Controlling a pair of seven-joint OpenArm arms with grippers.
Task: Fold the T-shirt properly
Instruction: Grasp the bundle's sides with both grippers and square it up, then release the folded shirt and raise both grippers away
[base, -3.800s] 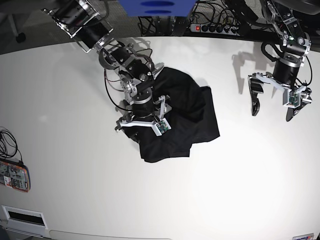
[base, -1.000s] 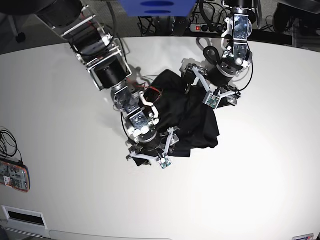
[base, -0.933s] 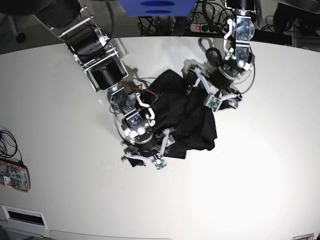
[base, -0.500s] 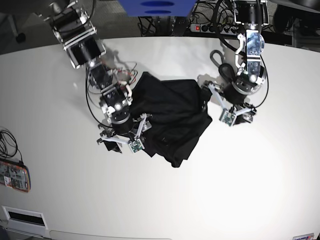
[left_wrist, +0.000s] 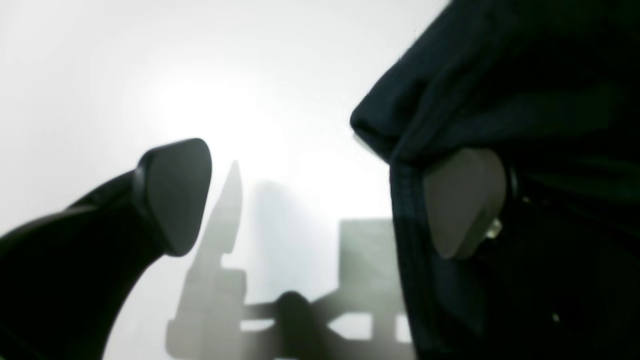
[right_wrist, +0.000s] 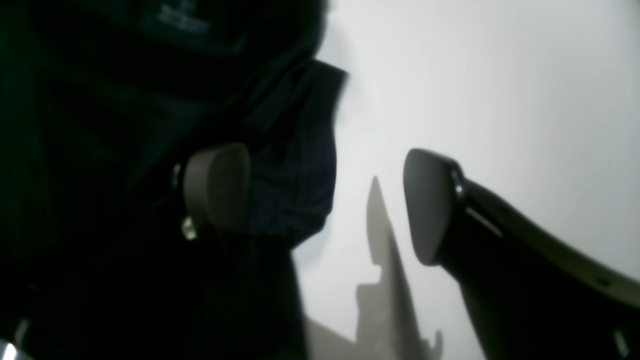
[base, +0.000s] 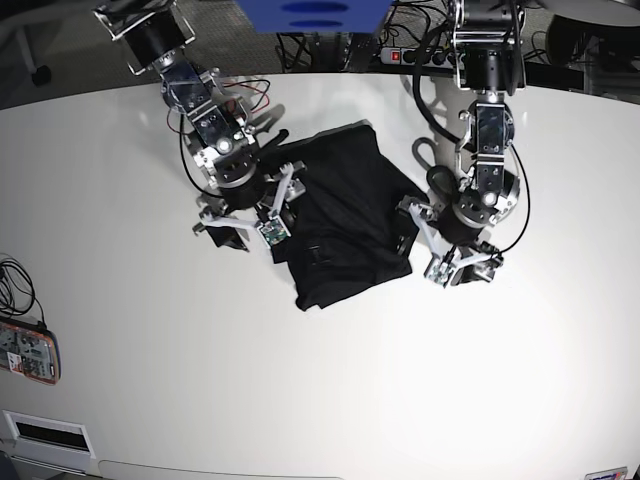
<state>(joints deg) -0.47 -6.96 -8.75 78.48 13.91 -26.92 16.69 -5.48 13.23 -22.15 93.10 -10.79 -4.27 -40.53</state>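
We see our left gripper (left_wrist: 320, 200) spread wide over the white table (left_wrist: 150, 75), its right fingertip (left_wrist: 462, 200) lying against the black T-shirt's (left_wrist: 525, 90) hem.

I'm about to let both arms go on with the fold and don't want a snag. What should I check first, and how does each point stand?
1. Left gripper open: ok.
2. Right gripper open: ok.
3. T-shirt free of the left gripper: not ok, cloth drapes over one finger.
4. T-shirt free of the right gripper: not ok, cloth bunches against one finger.
5. T-shirt lying flat: not ok, rumpled.
6. T-shirt wholly on the table: ok.
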